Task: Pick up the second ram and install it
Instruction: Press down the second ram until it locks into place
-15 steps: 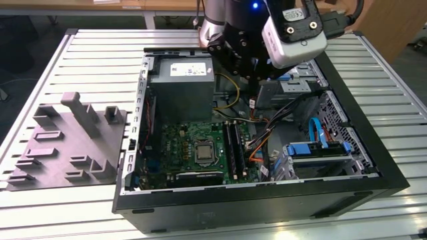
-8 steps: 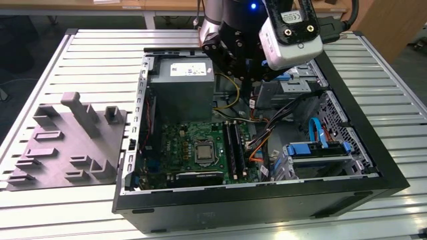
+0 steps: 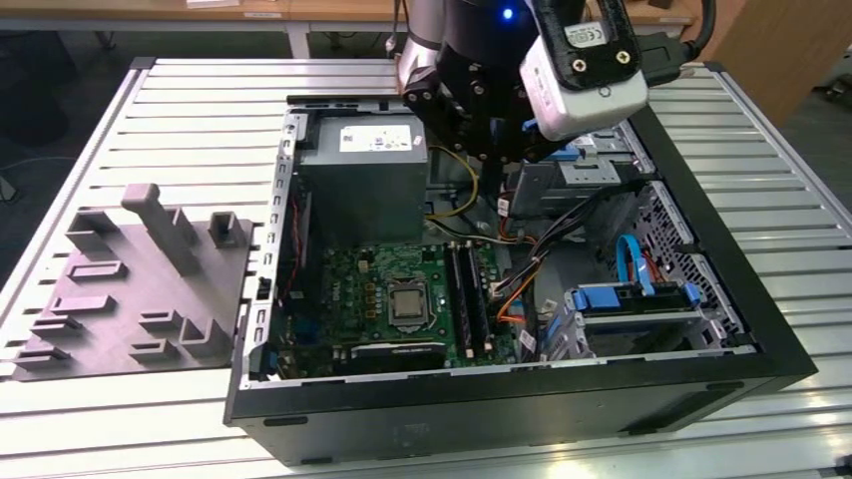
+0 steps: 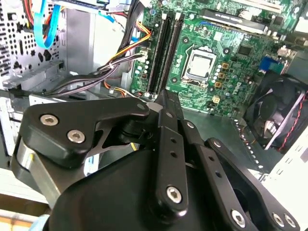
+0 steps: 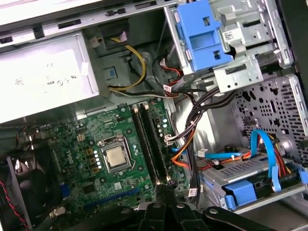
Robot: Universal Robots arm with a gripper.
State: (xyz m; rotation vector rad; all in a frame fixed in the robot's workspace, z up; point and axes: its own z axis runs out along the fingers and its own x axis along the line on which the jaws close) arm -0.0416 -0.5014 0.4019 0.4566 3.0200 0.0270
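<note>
Exterior view: the black gripper (image 3: pixel 496 150) hung over the open black PC tower case (image 3: pixel 533 399), which lay on its side on the ribbed metal surface (image 3: pixel 200 110). Gripper was beside the grey power supply box (image 3: pixel 362 175) and above the cable bundle, close to the edge of the green motherboard (image 3: pixel 386 299). A thin dark strip ran down from the jaws, maybe the RAM stick, can't tell for sure. Long black RAM slots (image 3: pixel 464 294) sat just beside the square silver CPU (image 3: pixel 403 302), on the exterior view's right of it. Grey moulded holder tray (image 3: pixel 134 289) lay on the surface, at the exterior view's left of the case.

Second wrist view: black linkage of the gripper (image 4: pixel 166 103) sat close to the lens, jaws drawn narrow, tips nearly together. Whether anything was pinched between them, can't tell. Beyond lay the motherboard (image 4: pixel 226 53), the RAM slots (image 4: pixel 163 53) and a black case fan (image 4: pixel 276 115).

First wrist view: gripper (image 5: pixel 166 185) tips hovered over the near ends of the RAM slots (image 5: pixel 149 139), not touching. Blue plastic drive bracket (image 5: pixel 202 33) and blue flat cable (image 5: pixel 267 149) sat beyond the board edge.
</note>
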